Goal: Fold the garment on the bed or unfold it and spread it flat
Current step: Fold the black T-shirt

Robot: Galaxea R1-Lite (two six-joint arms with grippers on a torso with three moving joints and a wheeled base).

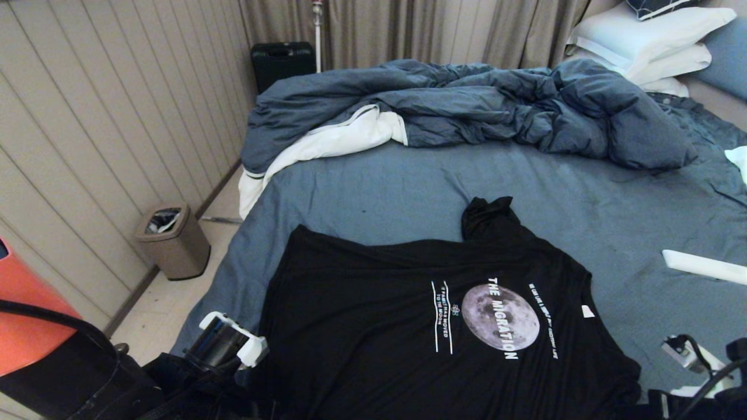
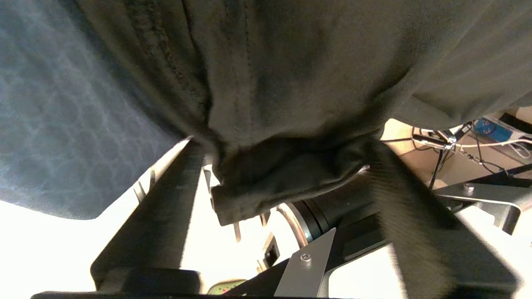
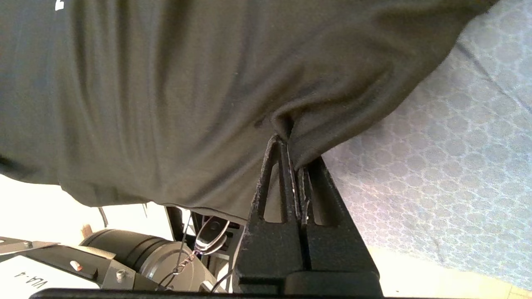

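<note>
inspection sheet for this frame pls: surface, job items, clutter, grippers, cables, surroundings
surface: bed, slate-blue sheet, creased.
job's things: black T-shirt spread print-up at the near edge, one sleeve bunched up.
clutter: dark-blue duvet heaped at the far side, white pillows, white object on the sheet.
grippers: left gripper open around a bunched hem fold; right gripper shut on the shirt edge.
cables: wires below the bed edge.
surroundings: bin, black case, curtains.

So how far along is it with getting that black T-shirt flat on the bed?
Mostly spread: the black T-shirt lies print-up on the bed. In hand: the right gripper pinches its near edge, while the left gripper stands open around the hem. Left: the bunched far sleeve and some wrinkles.
</note>
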